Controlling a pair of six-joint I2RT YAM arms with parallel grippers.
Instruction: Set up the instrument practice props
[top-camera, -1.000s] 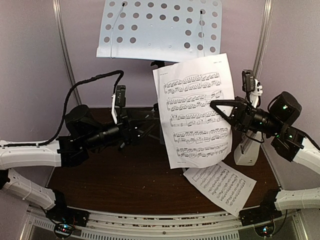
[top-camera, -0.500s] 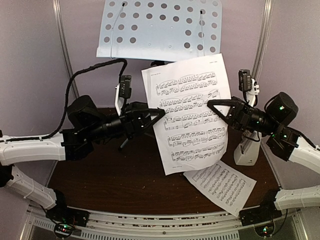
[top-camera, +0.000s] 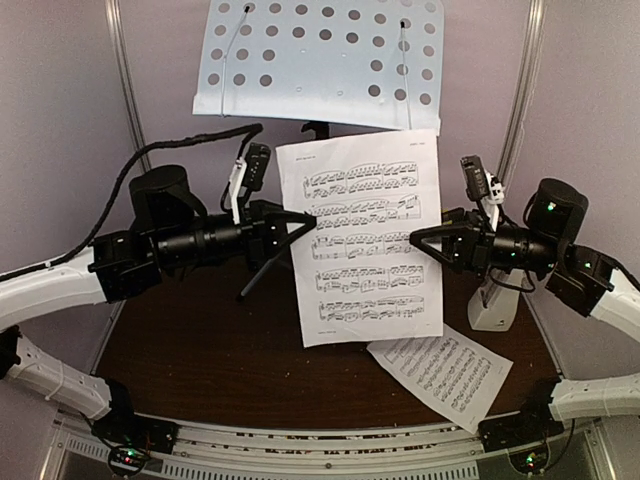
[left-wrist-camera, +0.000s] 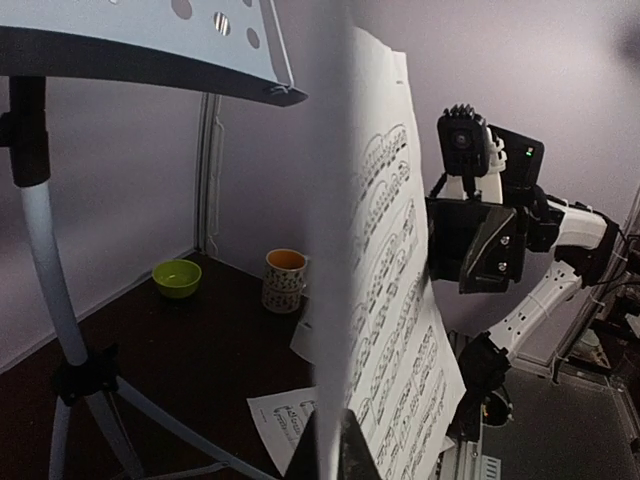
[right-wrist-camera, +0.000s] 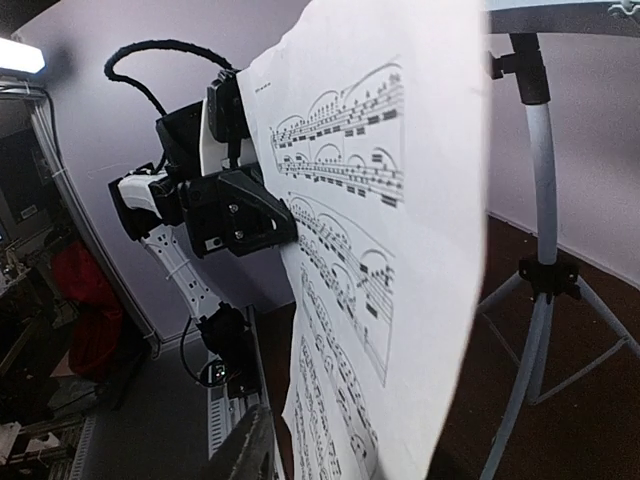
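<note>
One sheet-music page (top-camera: 365, 235) hangs upright in the air below the music stand's white perforated desk (top-camera: 320, 55). My left gripper (top-camera: 305, 220) is shut on the page's left edge, and its fingertips (left-wrist-camera: 340, 445) pinch the paper in the left wrist view. At the page's right edge my right gripper (top-camera: 418, 240) is open. One of its fingers (right-wrist-camera: 245, 445) stands apart from the paper, the other is hidden behind the page. A second page (top-camera: 440, 368) lies flat on the dark table. The white metronome (top-camera: 493, 305) stands at the right, partly hidden by my right arm.
The stand's silver pole (left-wrist-camera: 45, 260) and tripod legs (right-wrist-camera: 545, 300) rise from the middle back of the table. A yellow-green bowl (left-wrist-camera: 177, 277) and a white mug with an orange inside (left-wrist-camera: 285, 280) sit by the far right wall.
My left gripper came in from the left and shut on the page's left edge. My right gripper's jaws have parted. The page shifted left and now hangs straighter.
</note>
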